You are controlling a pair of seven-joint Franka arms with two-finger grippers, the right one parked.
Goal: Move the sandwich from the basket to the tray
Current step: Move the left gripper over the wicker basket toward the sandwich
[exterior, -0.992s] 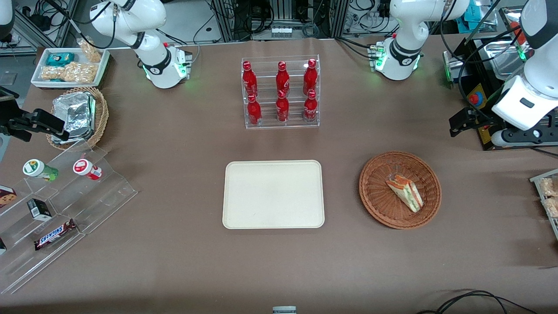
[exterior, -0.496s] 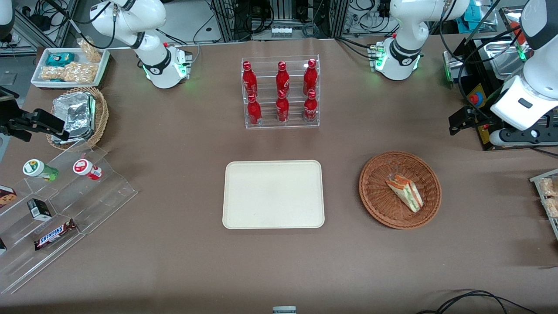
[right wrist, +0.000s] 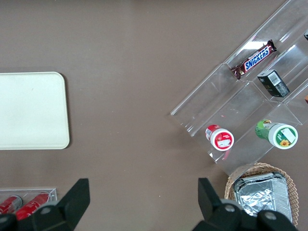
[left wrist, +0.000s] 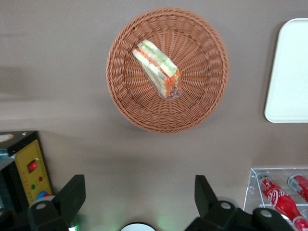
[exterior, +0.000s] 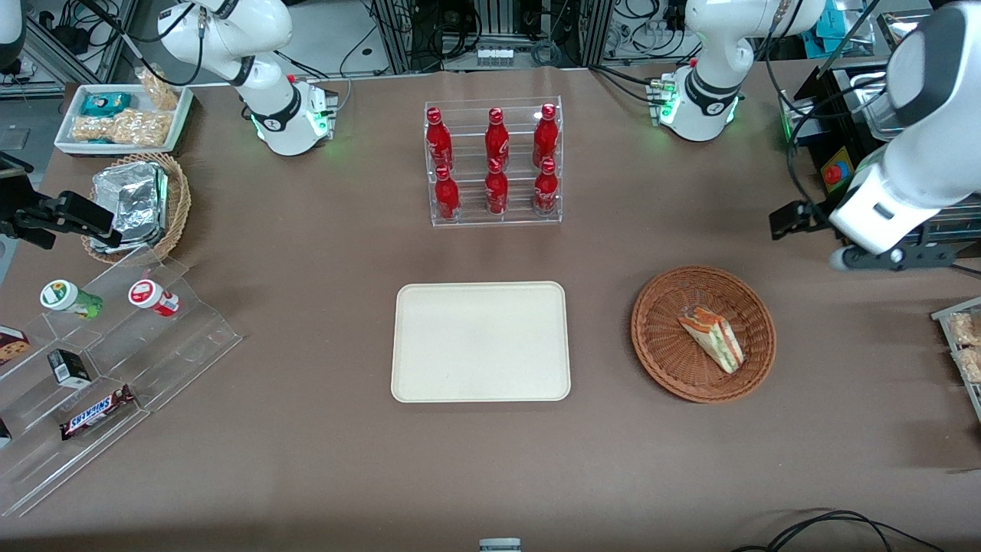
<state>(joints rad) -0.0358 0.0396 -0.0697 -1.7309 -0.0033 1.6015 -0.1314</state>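
The sandwich (exterior: 713, 337) (left wrist: 157, 74), a wrapped wedge with orange and green layers, lies in the reddish-brown wicker basket (exterior: 659, 337) (left wrist: 202, 91). The cream tray (exterior: 480, 341) (left wrist: 291, 72) lies bare beside the basket, toward the parked arm's end. My gripper (exterior: 893, 259) (left wrist: 138, 185) hangs above the table, farther from the front camera than the basket and a little toward the working arm's end. It is open, with nothing between its fingers (left wrist: 72, 192).
A clear rack of red bottles (exterior: 494, 165) (left wrist: 279, 195) stands farther from the front camera than the tray. A black and yellow control box (exterior: 839, 172) (left wrist: 31, 168) sits close to the gripper. A snack tray (exterior: 962, 345) lies at the working arm's end.
The working arm has swung toward the basket and the parked arm's end, its gripper coming lower and closer to the basket. Sandwich, basket and tray have not moved.
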